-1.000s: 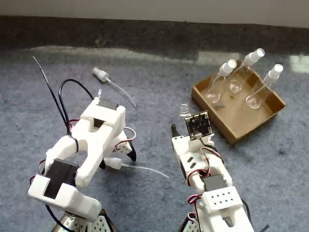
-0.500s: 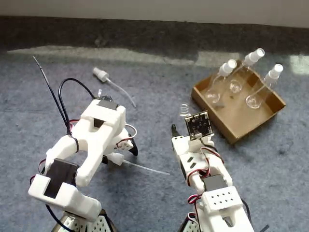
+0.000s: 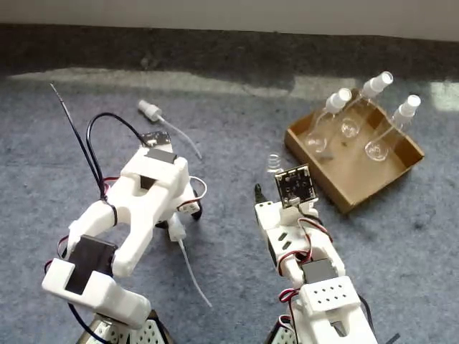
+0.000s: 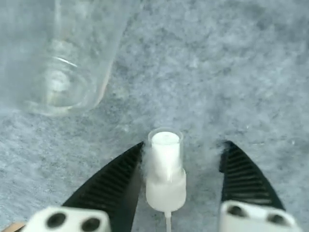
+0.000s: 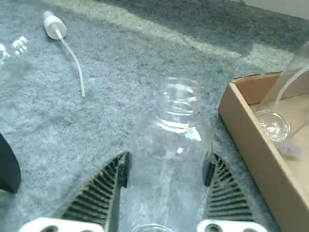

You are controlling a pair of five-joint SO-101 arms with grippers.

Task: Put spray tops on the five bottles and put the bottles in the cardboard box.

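A white spray top stands between the fingers of my left gripper, which is open. One finger touches the top and the other is apart from it. Its long tube trails toward the table's front. My right gripper is shut on a clear uncapped bottle, whose neck points toward the back. A second clear bottle lies just beyond my left gripper. Another spray top lies at the back left. The cardboard box at the right holds three capped bottles.
Grey carpet covers the table. Black cables loop beside the left arm. The box wall is close beside the held bottle. The loose spray top with its curved tube lies beyond the left gripper.
The spray top at my left gripper has swung round. Its tube pointed right before and now points toward the table's front. The right arm and its bottle have not moved.
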